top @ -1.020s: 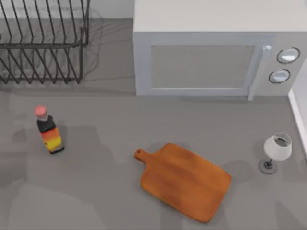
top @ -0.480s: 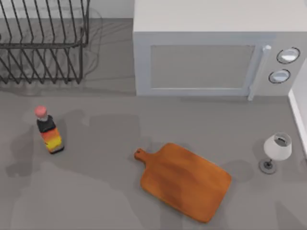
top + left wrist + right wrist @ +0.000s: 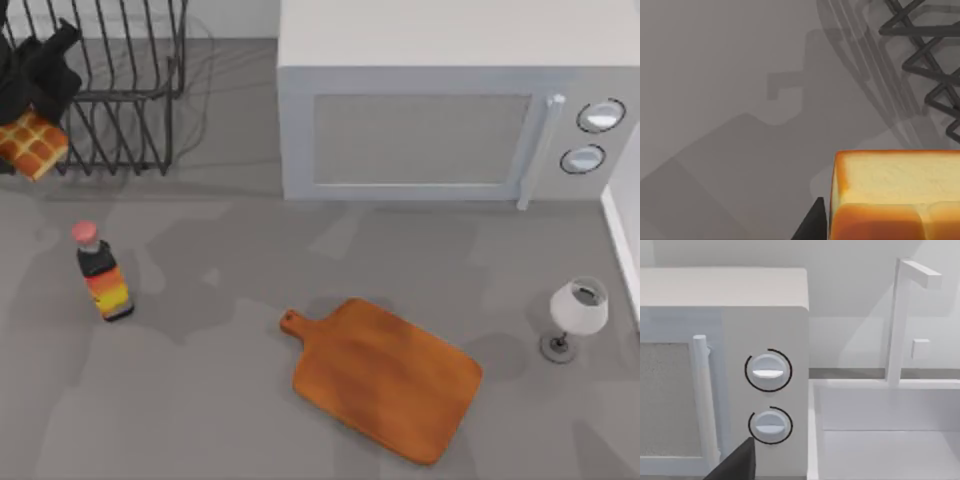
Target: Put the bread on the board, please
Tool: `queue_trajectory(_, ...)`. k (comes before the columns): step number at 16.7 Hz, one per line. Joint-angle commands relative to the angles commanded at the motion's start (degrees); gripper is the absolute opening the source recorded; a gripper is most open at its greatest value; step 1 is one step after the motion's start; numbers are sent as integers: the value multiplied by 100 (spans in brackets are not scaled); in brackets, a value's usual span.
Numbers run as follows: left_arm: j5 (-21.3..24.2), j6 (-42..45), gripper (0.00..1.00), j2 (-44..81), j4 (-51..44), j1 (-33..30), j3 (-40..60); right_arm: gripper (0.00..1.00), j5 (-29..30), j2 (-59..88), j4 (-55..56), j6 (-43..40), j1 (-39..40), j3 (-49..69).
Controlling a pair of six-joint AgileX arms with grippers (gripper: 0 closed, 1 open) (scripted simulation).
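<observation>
The bread (image 3: pixel 32 143) is a golden, scored chunk held above the table's far left, in front of the dish rack. My left gripper (image 3: pixel 36 112) is shut on it, its dark body reaching in from the top left corner. In the left wrist view the bread (image 3: pixel 895 195) fills the lower corner with one dark fingertip (image 3: pixel 812 225) beside it. The board (image 3: pixel 385 375), orange-brown wood with a knob handle, lies flat in the front middle of the table, far from the bread. A dark part of my right arm (image 3: pixel 737 462) edges into the right wrist view.
A black wire dish rack (image 3: pixel 110 100) stands at the back left, a white microwave (image 3: pixel 420 120) at the back middle. A dark bottle (image 3: pixel 102 275) with a pink cap stands left of the board, a small white table lamp right of it. A sink (image 3: pixel 885 430) sits beside the microwave.
My left gripper has come into the top view at the far left corner with the bread in it. The shadows on the table have shifted; board and bottle stay put.
</observation>
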Motion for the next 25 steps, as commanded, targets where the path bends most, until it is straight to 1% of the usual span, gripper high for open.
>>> queue_trajectory(3,-4,-1665,0,122,123,-692,228,100,0,0,0,0,0,0)
queue_trajectory(7,157,-3734,0,377,78,-1679,400,100,0,0,0,0,0,0)
queue_trajectory(11,438,-5474,0,668,-138,-2626,464,100,0,0,0,0,0,0)
queue_trajectory(14,679,-6521,0,875,-354,-3254,467,100,0,0,0,0,0,0)
queue_trajectory(17,898,-7319,0,1065,-570,-3759,460,100,0,0,0,0,0,0)
queue_trajectory(20,1055,-7824,0,1200,-732,-4092,457,100,0,0,0,0,0,0)
queue_trajectory(25,1116,-7992,0,1243,-791,-4210,451,100,0,0,0,0,0,0)
